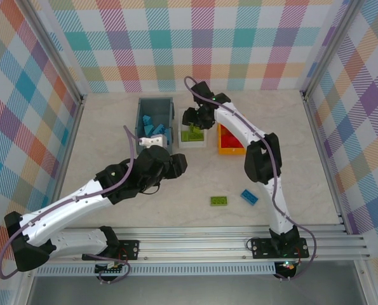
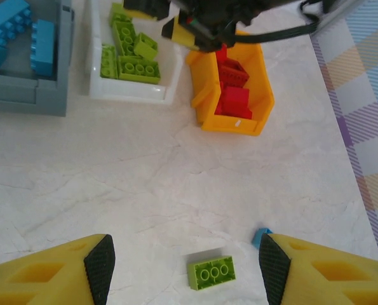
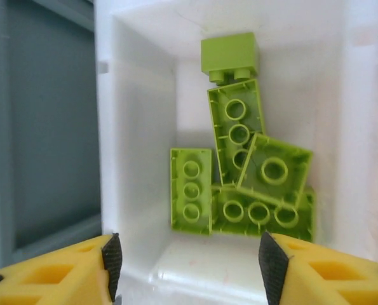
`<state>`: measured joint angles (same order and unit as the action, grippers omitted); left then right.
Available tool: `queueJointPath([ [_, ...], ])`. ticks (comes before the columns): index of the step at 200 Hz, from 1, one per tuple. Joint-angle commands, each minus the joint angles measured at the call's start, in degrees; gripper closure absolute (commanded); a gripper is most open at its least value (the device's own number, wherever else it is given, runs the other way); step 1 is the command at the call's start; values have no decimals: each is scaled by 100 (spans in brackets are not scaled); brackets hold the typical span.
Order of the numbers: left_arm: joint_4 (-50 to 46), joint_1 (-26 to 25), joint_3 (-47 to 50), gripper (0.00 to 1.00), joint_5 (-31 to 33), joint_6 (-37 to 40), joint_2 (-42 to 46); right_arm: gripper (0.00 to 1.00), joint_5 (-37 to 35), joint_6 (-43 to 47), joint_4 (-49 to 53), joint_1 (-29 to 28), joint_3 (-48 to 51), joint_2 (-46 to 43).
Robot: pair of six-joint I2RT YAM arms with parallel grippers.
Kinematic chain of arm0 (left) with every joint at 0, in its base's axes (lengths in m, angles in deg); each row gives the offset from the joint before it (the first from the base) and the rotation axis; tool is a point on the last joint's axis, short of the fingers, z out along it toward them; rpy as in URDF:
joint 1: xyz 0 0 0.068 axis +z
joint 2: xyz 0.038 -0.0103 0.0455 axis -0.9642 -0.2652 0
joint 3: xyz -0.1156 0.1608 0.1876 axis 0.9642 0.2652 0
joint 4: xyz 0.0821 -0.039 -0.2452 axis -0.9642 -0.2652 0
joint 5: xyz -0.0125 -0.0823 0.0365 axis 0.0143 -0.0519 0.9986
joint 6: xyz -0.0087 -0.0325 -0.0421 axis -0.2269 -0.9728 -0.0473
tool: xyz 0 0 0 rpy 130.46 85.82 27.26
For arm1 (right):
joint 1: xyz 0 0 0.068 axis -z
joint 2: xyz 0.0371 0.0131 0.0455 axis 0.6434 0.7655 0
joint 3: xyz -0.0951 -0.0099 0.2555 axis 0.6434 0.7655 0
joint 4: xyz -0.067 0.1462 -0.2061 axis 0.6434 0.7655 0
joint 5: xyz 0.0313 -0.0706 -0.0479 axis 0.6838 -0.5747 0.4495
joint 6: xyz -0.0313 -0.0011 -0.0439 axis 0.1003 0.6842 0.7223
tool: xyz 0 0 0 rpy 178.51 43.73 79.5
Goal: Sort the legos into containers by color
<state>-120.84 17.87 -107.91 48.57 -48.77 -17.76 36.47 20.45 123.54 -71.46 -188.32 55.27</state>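
Note:
Two legos lie loose on the table: a lime green brick, hollow side up, and a light blue brick. My left gripper hangs open above the table with nothing in it; in its wrist view the lime brick lies between the fingers. My right gripper is open over the white bin, which holds several lime bricks. The grey-blue bin holds light blue bricks. The orange-yellow bin holds red bricks.
The three bins stand side by side at the back middle of the table. A white part of my left arm shows over the grey-blue bin's near end. Checked walls close the table on three sides, and a metal rail runs along the near edge.

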Motion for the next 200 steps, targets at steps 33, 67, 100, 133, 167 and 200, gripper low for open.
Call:
queueJointPath([
  [33, 178, -383, 26, 36, -165, 111, -400, 44, -881, -216, -507, -65, 2495, -2926],
  [67, 284, -617, -172, 36, -468, 131, -967, 44, -1763, -793, 273, -145, 4079, -4708],
  [100, 556, -985, -586, 36, -736, -601, -1991, 42, -2100, -1063, 1074, -150, 5140, -6659],
  [133, 349, -1335, -1626, 35, -976, -1599, -3454, 37, -1840, -671, 1607, -157, 5285, -8018],
  [167, -241, -1427, -2986, 32, -1385, -2744, -4958, 34, -1589, -263, 1870, -154, 4904, -8613],
  [200, -450, -1433, -3996, 30, -1584, -3719, -5935, 34, -1645, -143, 2148, -156, 4522, -8744],
])
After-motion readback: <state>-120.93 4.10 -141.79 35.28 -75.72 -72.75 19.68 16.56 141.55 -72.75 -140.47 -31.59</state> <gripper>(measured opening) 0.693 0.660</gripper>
